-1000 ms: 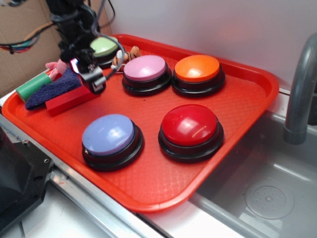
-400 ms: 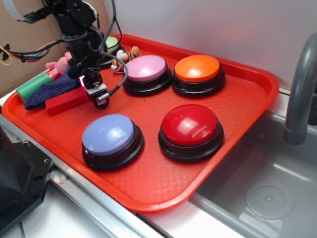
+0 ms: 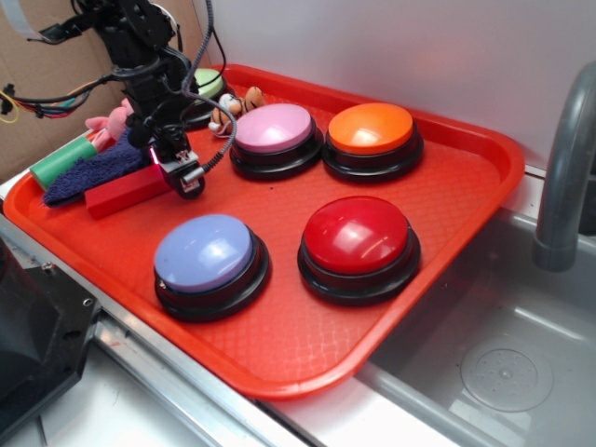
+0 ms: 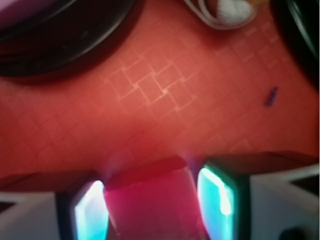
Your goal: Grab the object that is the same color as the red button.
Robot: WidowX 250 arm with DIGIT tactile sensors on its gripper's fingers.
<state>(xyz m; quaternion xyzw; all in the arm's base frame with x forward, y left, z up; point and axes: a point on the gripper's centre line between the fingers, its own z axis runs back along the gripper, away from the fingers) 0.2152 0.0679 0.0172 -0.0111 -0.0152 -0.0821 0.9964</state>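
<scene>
Down low, the end effector [image 4: 152, 200] straddles the red block's [image 4: 150, 200] end, narrow, pads [image 4: 217, 192] alongside; red button [image 3: 358, 235] well apart.

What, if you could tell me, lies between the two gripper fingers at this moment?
The end of the red block sits between the fingers; the wrist view shows this. The exterior view puts the gripper at the block's right end.
</scene>
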